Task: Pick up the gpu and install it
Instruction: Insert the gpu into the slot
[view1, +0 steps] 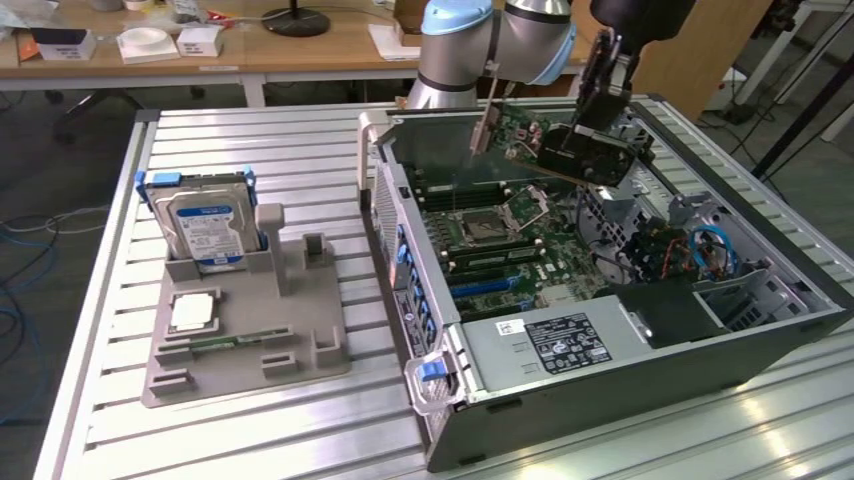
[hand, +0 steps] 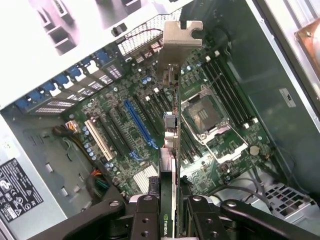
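Wrist view first: closest in, the claw (hand: 172, 212) is part way closed and pinches the gpu (hand: 170, 132) by its two flat sides, near one end. The card stands on its thin edge. Its silver bracket (hand: 181, 42) is at the far end, close to the holed wall of the case (hand: 282, 97). Farther down, on the floor of the case, lies the green motherboard (hand: 120, 135). The card hangs above it, not touching. Its lower edge is over the strip between the long blue slot (hand: 140, 125) and the square chip socket (hand: 205, 117), with free room on both sides. From the exterior view, the card is up at the open top of the case. On the exterior view's left of the case, a grey tray (view1: 240, 350) holds a hard drive (view1: 207, 225).
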